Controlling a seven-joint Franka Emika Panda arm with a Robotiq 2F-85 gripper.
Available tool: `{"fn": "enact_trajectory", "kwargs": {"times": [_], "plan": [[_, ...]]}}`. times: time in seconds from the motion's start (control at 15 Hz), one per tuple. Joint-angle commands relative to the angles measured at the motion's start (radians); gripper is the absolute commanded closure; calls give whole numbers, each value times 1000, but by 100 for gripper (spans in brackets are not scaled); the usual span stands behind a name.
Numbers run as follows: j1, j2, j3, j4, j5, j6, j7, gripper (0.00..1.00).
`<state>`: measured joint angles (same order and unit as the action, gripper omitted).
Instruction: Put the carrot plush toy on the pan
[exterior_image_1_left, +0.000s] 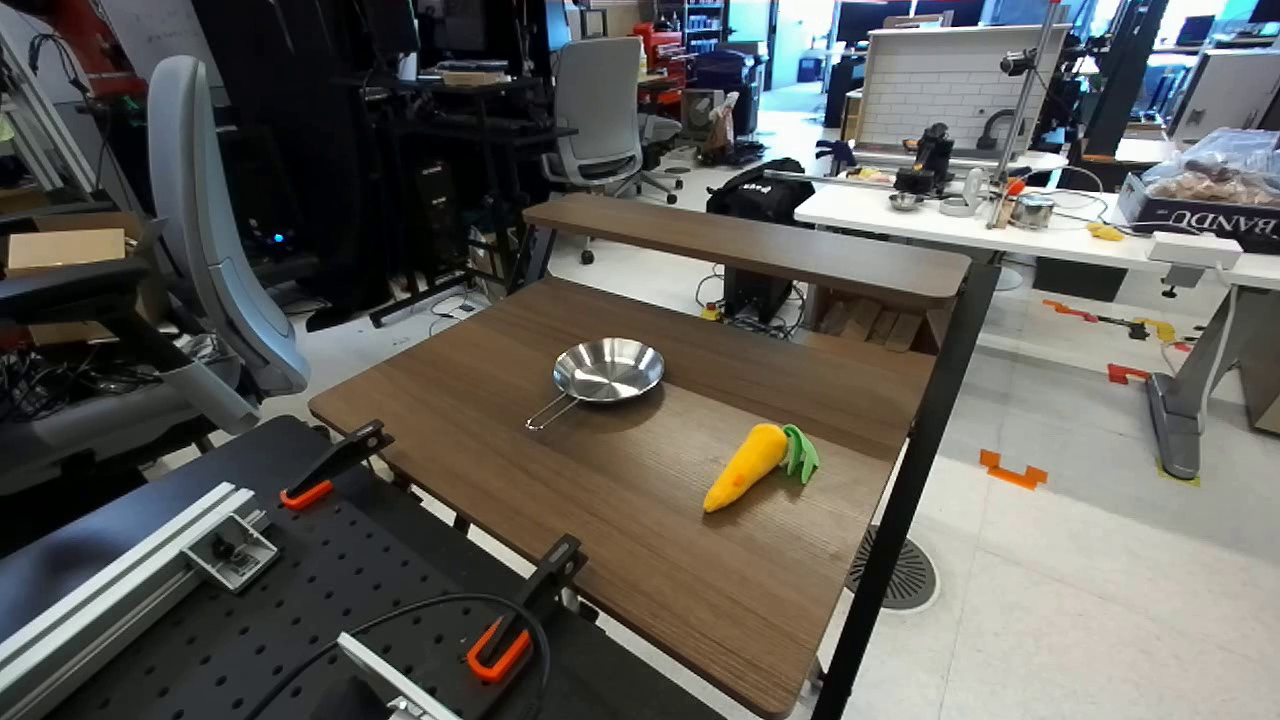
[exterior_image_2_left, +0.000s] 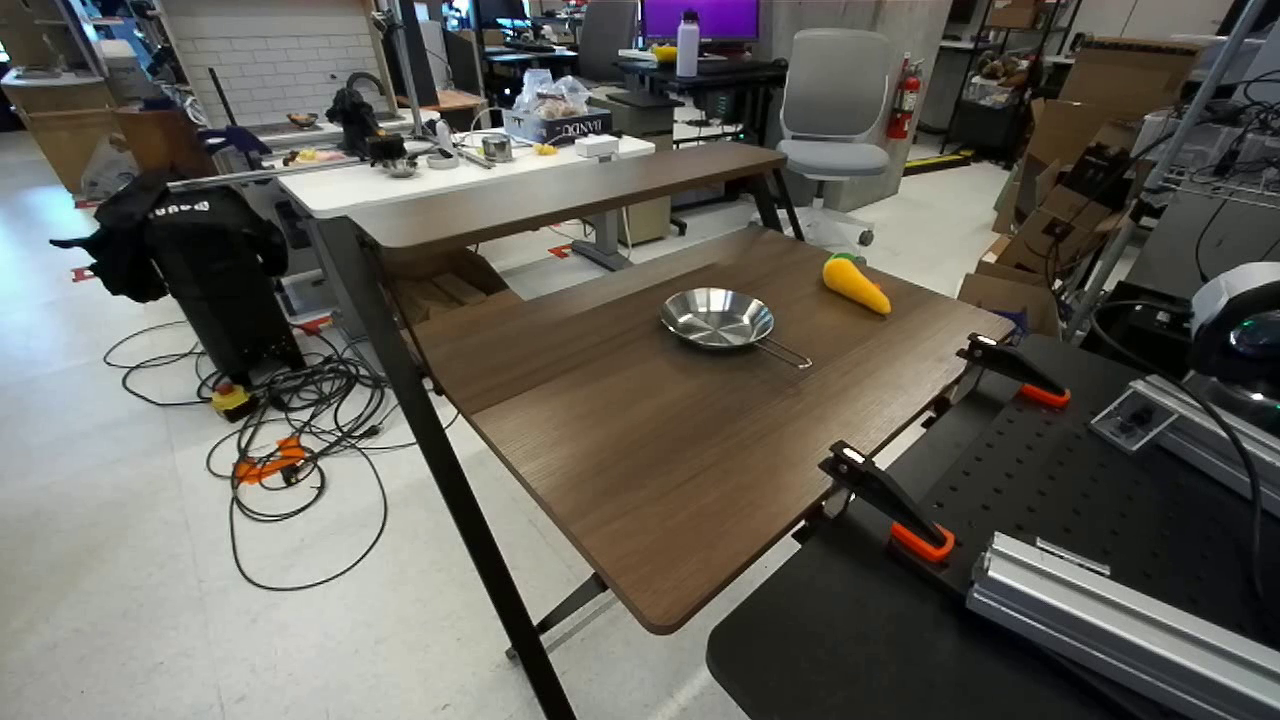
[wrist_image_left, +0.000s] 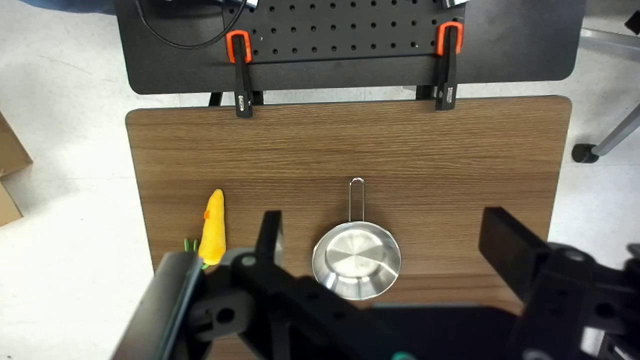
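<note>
- Brown tabletop (exterior_image_1_left: 600, 480): the carrot plush toy (exterior_image_1_left: 745, 468) lies on it, well apart from the pan (exterior_image_1_left: 608, 372).
- The gripper (wrist_image_left: 385, 232) has its jaws spread wide, holding nothing.
- I'd centre over the toy's middle, pinch crosswise, then carry it high before lowering.

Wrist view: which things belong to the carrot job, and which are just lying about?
Part of the job:
carrot plush toy
pan
gripper, open

Not part of it:
two orange-and-black clamps
black cable
cardboard at the left edge
</note>
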<state>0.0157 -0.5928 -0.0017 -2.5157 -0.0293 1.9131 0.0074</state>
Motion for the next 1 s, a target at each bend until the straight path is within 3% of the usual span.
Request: {"fn": "enact_trajectory", "kwargs": {"times": [0.0, 0.93], "plan": [[-3, -1, 5, -1, 1, 2, -2, 0], [-44, 100, -42, -76, -23, 138, -26, 0]]}}
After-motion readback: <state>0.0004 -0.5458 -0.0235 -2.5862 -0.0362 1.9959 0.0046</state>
